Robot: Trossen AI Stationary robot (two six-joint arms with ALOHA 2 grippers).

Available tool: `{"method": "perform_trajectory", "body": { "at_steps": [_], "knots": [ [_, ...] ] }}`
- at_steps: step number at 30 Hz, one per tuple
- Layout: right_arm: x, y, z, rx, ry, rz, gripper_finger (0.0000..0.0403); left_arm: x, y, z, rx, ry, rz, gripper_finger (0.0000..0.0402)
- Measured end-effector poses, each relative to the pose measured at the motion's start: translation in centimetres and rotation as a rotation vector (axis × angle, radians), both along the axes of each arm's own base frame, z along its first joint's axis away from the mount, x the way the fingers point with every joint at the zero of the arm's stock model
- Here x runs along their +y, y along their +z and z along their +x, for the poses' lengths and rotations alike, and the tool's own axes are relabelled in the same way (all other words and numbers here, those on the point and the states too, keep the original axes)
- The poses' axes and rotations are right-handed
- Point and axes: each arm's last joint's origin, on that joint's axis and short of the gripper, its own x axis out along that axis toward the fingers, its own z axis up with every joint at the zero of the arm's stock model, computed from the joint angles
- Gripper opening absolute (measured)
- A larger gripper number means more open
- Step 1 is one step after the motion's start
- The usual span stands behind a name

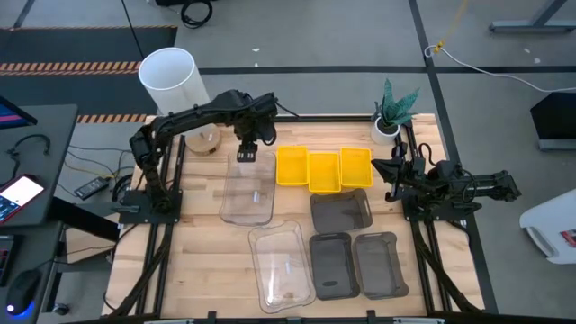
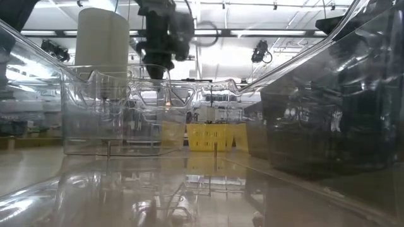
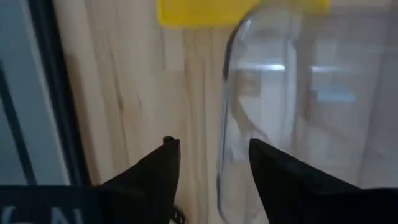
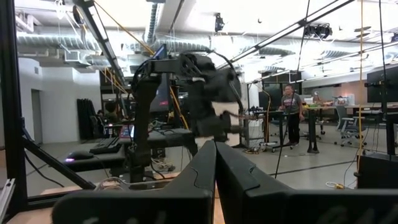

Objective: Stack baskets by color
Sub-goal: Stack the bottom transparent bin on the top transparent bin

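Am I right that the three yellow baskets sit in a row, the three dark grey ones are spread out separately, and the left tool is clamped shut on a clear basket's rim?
Not quite. The left tool is open, its fingers in the air above the clear basket, as the left wrist view shows. The yellow baskets in a row and the dark grey baskets lying separately are correct.

A tall white cylinder (image 1: 171,79) and potted plant (image 1: 393,112) (green leaves) stand on the wooden table (image 1: 207,261); perhaps a person (image 4: 290,99) beyond.

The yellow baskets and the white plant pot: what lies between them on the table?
Only bare wood, in the high view, separates the yellow baskets from the white plant pot.
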Motion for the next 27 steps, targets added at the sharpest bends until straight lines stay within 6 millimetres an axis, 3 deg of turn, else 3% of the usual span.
{"method": "perform_trajectory", "body": {
  "at_steps": [5, 10, 19, 27],
  "knots": [
    [0.0, 0.0, 0.0, -0.001, 0.000, 0.000, 0.0016, -2.3, 2.8, 0.2, -0.154, -0.033, 0.055, 0.0175],
    [0.0, 0.0, 0.0, -0.002, 0.000, 0.000, 0.0016, -6.5, 4.7, -0.2, -0.285, -0.130, 0.086, 0.0161],
    [0.0, 0.0, 0.0, -0.001, 0.000, 0.000, 0.0016, -13.5, 4.2, -1.8, -0.476, -0.128, 0.101, 0.0145],
    [0.0, 0.0, 0.0, -0.002, 0.000, 0.000, 0.0016, -18.1, 3.0, -0.7, -0.567, 0.035, -0.071, 0.0147]
  ]
}}
